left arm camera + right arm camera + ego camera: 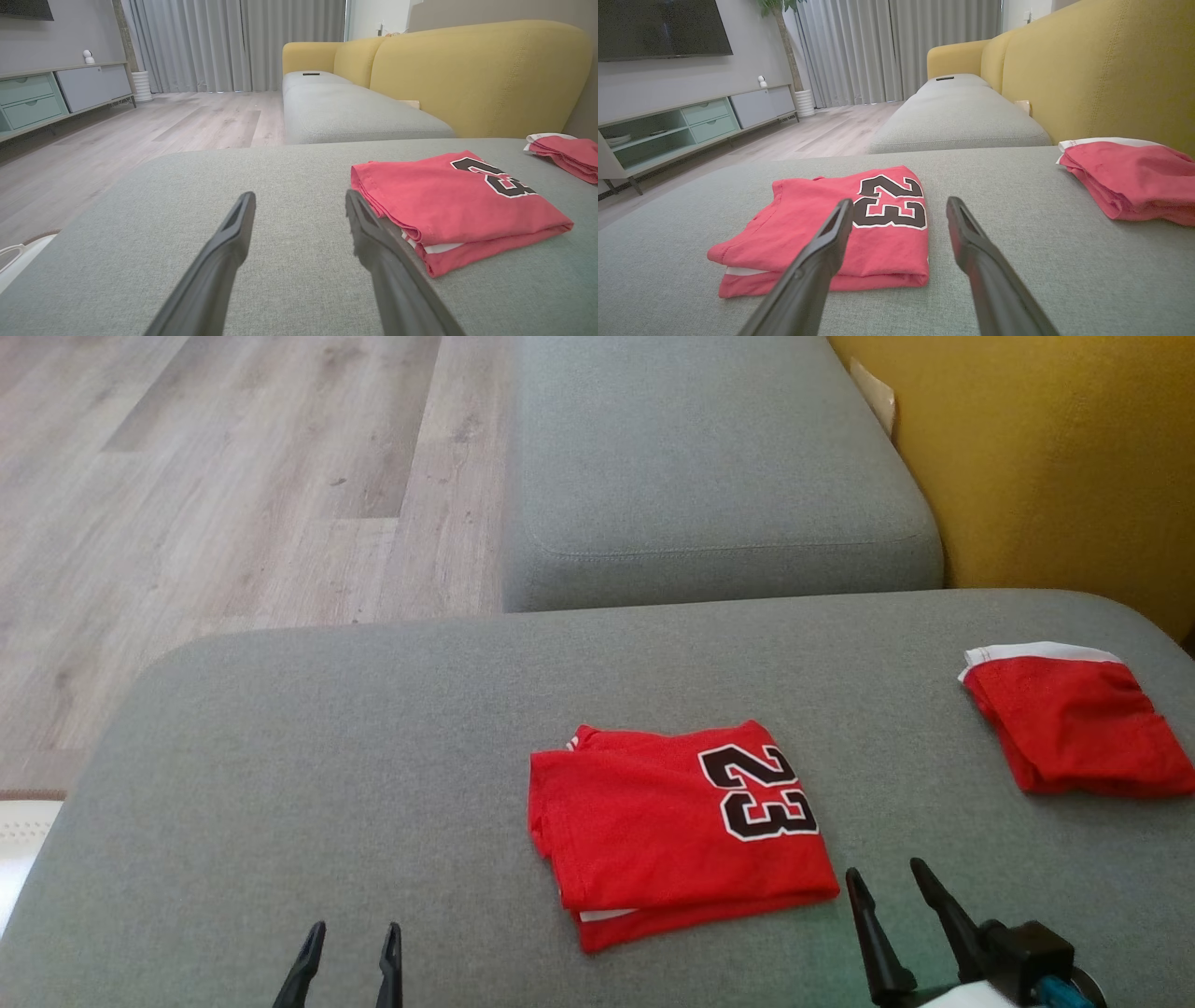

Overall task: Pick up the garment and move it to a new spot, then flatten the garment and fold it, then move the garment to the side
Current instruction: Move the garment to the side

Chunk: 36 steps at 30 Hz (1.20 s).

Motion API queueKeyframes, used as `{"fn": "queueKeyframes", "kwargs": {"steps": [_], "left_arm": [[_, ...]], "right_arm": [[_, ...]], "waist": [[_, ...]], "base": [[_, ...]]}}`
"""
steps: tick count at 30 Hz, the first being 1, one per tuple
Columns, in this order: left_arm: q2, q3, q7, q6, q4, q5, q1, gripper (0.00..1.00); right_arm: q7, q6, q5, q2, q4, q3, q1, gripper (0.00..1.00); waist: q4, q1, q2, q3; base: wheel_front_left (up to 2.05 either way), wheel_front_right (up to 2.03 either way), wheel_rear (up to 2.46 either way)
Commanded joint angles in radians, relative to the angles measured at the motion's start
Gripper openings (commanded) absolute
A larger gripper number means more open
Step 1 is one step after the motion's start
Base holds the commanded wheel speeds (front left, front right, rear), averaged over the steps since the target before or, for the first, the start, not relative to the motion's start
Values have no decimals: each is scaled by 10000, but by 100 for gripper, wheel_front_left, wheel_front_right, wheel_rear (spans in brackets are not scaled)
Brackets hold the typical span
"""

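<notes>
Grey sofa cushion (280,756) bore folded red jersey (672,831); second folded garment (1074,728) lay well to its right. Near jersey stood left pincer (356,927) and right pincer (884,867), both spread, empty. Folding looked done; side move remained.

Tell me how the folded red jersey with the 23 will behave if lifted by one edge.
The jersey looks thin and limp, so it would probably sag and unfold; its stacked layers show loose at the near edge. Pushed, it may bunch on the textured grey cushion rather than slide.
</notes>
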Motion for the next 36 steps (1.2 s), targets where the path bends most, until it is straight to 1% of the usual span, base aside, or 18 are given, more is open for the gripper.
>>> {"fn": "queueKeyframes", "kwargs": {"steps": [1,17,25,31,33,36], "left_arm": [[-85,216,-124,11,-278,-2,-422,100],[-87,16,-124,96,-235,-3,-441,100],[-87,-145,-124,80,-279,43,-613,100],[-87,-405,-124,21,-324,137,-1014,100],[-87,-514,-124,-7,-307,157,-1181,100],[-87,-694,-124,-44,-261,176,-1426,100]], "right_arm": [[-137,21,-13,-62,-291,217,-240,100],[-137,21,-23,-45,-442,153,-153,100],[-137,21,-40,-98,-304,246,-492,100],[-137,21,272,-288,423,419,-1609,100],[-137,21,706,-357,891,491,-2043,100],[-64,21,1574,-514,1927,706,-2748,100]], "waist": [[-8,0,0,-1],[89,0,0,229],[307,0,0,688],[494,0,0,1244],[583,0,0,1428],[750,0,0,1671]], "base": [[0,0,0],[0,0,0],[0,0,0],[0,0,0],[0,0,0],[0,0,0]]}}
